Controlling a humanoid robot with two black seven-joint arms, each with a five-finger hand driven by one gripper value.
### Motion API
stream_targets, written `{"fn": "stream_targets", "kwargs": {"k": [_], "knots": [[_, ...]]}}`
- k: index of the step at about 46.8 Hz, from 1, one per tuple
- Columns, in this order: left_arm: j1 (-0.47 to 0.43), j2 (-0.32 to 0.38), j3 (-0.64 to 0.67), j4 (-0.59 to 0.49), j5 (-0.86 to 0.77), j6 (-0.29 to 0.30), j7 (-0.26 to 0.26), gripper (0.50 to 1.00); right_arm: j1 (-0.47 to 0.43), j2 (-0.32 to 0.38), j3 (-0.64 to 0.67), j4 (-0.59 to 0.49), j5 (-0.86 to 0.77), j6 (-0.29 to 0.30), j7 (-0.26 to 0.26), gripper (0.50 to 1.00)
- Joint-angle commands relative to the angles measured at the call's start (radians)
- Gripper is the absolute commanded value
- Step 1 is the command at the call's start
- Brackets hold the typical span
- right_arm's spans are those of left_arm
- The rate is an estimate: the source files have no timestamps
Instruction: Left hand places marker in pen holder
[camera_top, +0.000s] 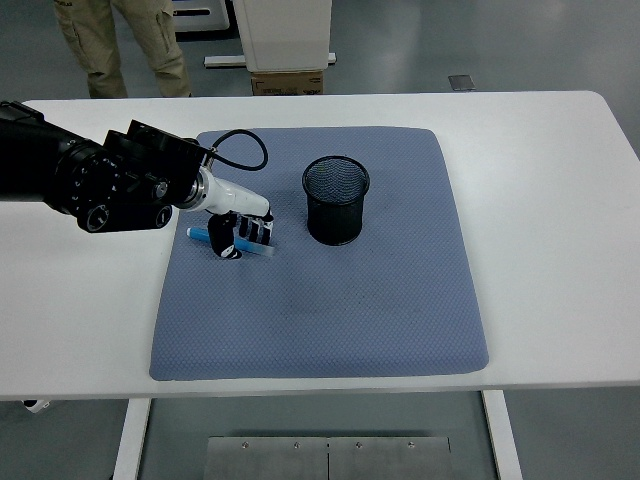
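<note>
A blue marker (198, 234) lies on the blue-grey mat (330, 300), left of a black mesh pen holder (336, 200) that stands upright and empty near the mat's back middle. My left hand (240, 237) reaches in from the left and is down on the marker's middle, with its fingers curled around it. The marker's two ends stick out on either side of the hand and still rest on the mat. The hand is about a hand's width left of the holder. The right arm is out of view.
The mat covers the middle of the white table (540, 170). A person's legs (120, 45) stand beyond the table's far left edge. A cardboard box (287, 82) and a white cabinet (282, 30) stand on the floor behind the table.
</note>
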Motion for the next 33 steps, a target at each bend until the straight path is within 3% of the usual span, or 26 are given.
{"fn": "stream_targets", "kwargs": {"k": [1, 12, 33], "knots": [[-0.003, -0.001, -0.001, 0.001, 0.000, 0.000, 0.000, 0.622, -0.001, 0.000, 0.000, 0.000, 0.000, 0.000, 0.000, 1.000], [-0.003, -0.003, -0.001, 0.001, 0.000, 0.000, 0.000, 0.534, -0.001, 0.000, 0.000, 0.000, 0.000, 0.000, 0.000, 1.000], [-0.007, 0.000, -0.001, 0.001, 0.000, -0.006, -0.002, 0.531, 0.001, 0.000, 0.000, 0.000, 0.000, 0.000, 0.000, 1.000]]}}
